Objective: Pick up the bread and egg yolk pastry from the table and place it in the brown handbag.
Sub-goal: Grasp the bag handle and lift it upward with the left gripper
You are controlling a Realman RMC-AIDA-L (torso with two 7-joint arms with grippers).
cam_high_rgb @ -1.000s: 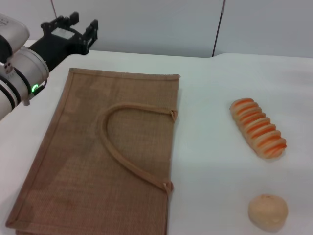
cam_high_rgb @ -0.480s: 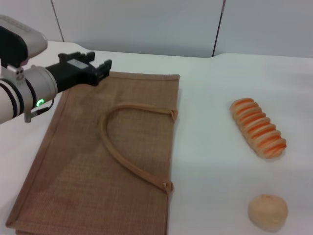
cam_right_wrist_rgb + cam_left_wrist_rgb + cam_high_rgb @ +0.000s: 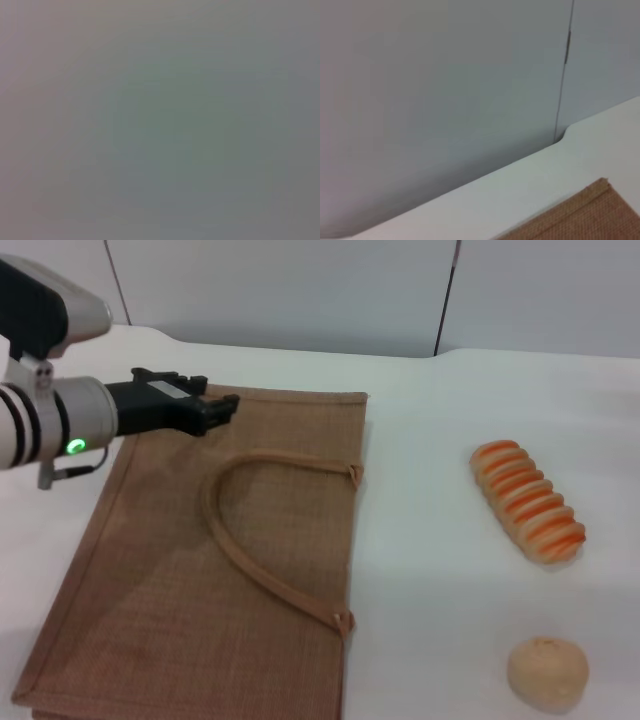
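White table [image 3: 420, 440] carries the flat brown jute handbag [image 3: 200, 580], with the ridged, orange-striped tan bread loaf [image 3: 528, 502] and the round beige egg yolk pastry [image 3: 547, 672] well apart to its right. Left hand [image 3: 222, 410] hovers over the bag's far edge; it is part open and holds nothing.

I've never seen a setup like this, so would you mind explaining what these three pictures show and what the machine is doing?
It is a two-armed robot at a white table. The wide picture comes from a camera on its head; the other two come from cameras on its wrists. The left gripper hangs over the far edge of a flat brown handbag and holds nothing. Its wrist camera sees only the wall, table edge and a bag corner. To the right lie a striped bread and a round egg yolk pastry. The right arm is out of sight; its camera shows plain grey.
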